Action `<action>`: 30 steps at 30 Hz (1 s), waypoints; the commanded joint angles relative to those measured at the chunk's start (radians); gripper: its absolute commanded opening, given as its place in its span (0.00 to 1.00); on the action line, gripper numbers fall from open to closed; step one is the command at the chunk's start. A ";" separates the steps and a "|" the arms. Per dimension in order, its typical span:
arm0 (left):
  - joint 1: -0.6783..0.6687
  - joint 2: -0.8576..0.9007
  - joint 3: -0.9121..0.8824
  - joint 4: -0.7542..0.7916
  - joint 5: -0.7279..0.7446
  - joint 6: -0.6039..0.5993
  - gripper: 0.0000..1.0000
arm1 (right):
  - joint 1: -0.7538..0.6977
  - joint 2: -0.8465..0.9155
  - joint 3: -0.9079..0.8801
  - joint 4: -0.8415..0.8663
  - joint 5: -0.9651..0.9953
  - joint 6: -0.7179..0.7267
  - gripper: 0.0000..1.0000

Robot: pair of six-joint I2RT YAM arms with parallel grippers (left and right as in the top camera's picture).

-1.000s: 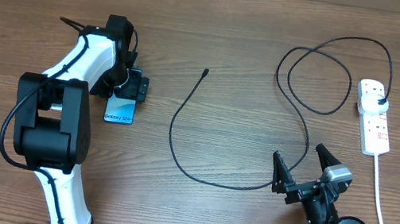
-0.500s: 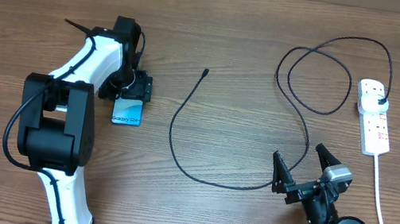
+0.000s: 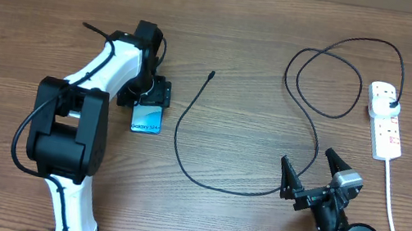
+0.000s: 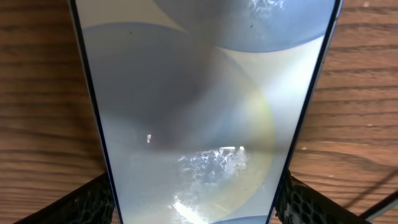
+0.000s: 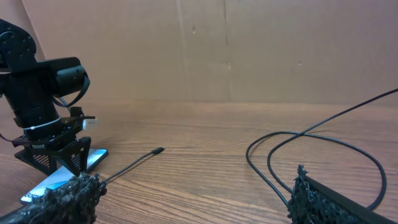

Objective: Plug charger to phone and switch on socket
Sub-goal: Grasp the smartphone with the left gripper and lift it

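Note:
The phone (image 3: pixel 147 119) with its light-blue screen lies on the table left of centre and fills the left wrist view (image 4: pixel 199 106). My left gripper (image 3: pixel 149 95) is shut on the phone's far end, a finger at each long edge. The charger's black cable (image 3: pixel 183 157) curves across the middle; its connector tip (image 3: pixel 211 73) lies right of the phone, and its plug (image 3: pixel 391 104) sits in the white socket (image 3: pixel 385 121) at the far right. My right gripper (image 3: pixel 311 172) is open and empty near the front edge. The right wrist view shows the tip (image 5: pixel 157 150) and the phone (image 5: pixel 59 177).
The socket's thick white cord (image 3: pixel 395 228) runs to the front right edge. The charger cable makes a loop (image 3: pixel 328 77) at the back right. A cardboard wall (image 5: pixel 249 50) stands behind the table.
My left gripper has slid the phone to the right and slightly toward the front, closer to the connector tip. The right arm has not moved.

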 commanded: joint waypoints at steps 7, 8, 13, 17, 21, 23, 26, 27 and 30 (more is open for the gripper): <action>-0.014 0.034 -0.039 0.016 0.092 -0.091 0.80 | -0.004 -0.010 -0.011 0.004 -0.001 0.003 1.00; -0.014 0.034 -0.039 0.016 0.092 -0.105 0.80 | -0.004 -0.010 -0.011 0.004 -0.001 0.003 1.00; -0.014 0.034 -0.039 0.023 0.090 -0.161 0.81 | -0.004 -0.010 -0.011 0.004 -0.001 0.003 1.00; -0.014 0.034 -0.039 0.035 0.089 -0.190 0.85 | -0.004 -0.010 -0.011 0.004 -0.001 0.003 1.00; -0.021 0.035 -0.040 0.051 0.056 -0.194 0.87 | -0.004 -0.010 -0.011 0.004 -0.001 0.003 1.00; -0.031 0.040 -0.040 0.055 0.028 -0.195 0.88 | -0.004 -0.010 -0.011 0.004 -0.001 0.003 1.00; -0.049 0.051 -0.040 0.059 -0.001 -0.194 0.88 | -0.004 -0.010 -0.011 0.004 -0.001 0.003 1.00; -0.055 0.055 -0.040 0.060 -0.011 -0.194 0.89 | -0.004 -0.010 -0.011 0.004 -0.001 0.003 1.00; -0.068 0.069 -0.040 0.061 -0.033 -0.194 0.88 | -0.004 -0.010 -0.011 0.004 -0.001 0.003 1.00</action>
